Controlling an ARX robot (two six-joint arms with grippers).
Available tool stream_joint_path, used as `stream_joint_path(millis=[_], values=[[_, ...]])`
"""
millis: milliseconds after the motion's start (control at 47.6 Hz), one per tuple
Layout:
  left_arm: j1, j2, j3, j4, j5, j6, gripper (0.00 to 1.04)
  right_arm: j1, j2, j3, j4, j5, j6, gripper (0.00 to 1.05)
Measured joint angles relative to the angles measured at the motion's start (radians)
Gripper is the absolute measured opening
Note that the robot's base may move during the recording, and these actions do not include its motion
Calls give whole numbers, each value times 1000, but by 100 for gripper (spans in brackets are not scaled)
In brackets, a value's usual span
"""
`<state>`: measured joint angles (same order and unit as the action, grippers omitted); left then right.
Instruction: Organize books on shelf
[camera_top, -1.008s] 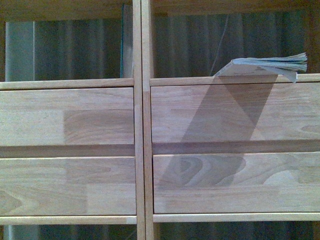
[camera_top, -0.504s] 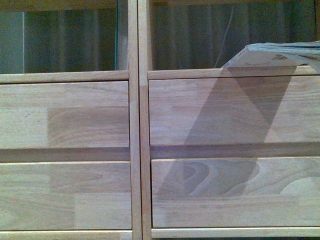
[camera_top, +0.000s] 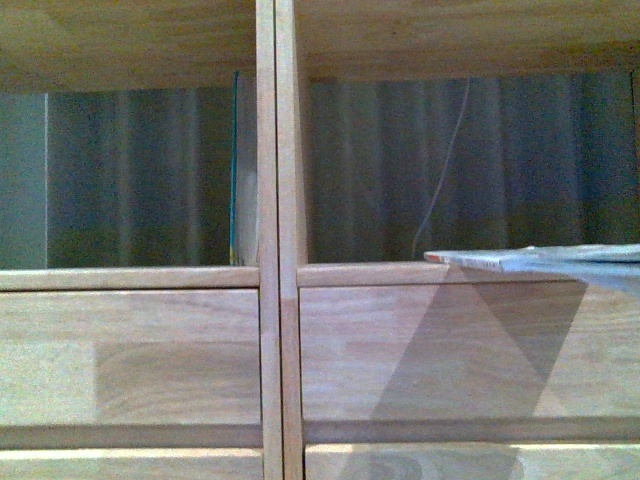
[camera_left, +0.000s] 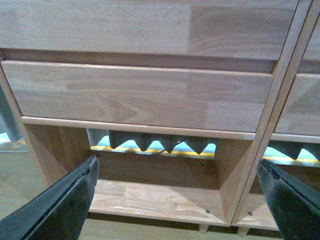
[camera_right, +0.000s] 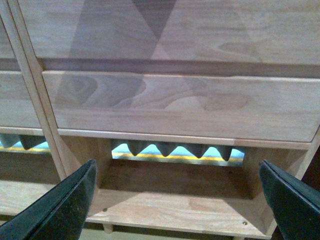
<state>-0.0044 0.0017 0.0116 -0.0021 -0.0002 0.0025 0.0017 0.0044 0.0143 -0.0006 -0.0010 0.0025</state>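
Left gripper (camera_left: 177, 162) and right gripper (camera_right: 177, 164) gape wide, empty, facing the shelf (camera_top: 267, 200); a paperback (camera_top: 540, 258) lies flat in its right compartment; a green-edged book (camera_top: 236, 170) stands upright in the left

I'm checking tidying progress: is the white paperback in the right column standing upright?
No, the paperback lies flat along the board of the shelf in the right-hand compartment, not on end.

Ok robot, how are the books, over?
Left gripper, right gripper open, empty. Paperback flat in right compartment, overhanging edge. Green-edged book upright, left compartment. Nothing in the way.
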Motion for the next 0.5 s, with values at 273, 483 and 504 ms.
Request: stream_joint_path(millis=[273,483,504], values=[[0,0,0,0,0,0,97,0,0,0,0,0,0,98],[0,0,0,0,0,0,97,0,0,0,0,0,0,98],[0,0,0,0,0,0,97,0,0,0,0,0,0,98]])
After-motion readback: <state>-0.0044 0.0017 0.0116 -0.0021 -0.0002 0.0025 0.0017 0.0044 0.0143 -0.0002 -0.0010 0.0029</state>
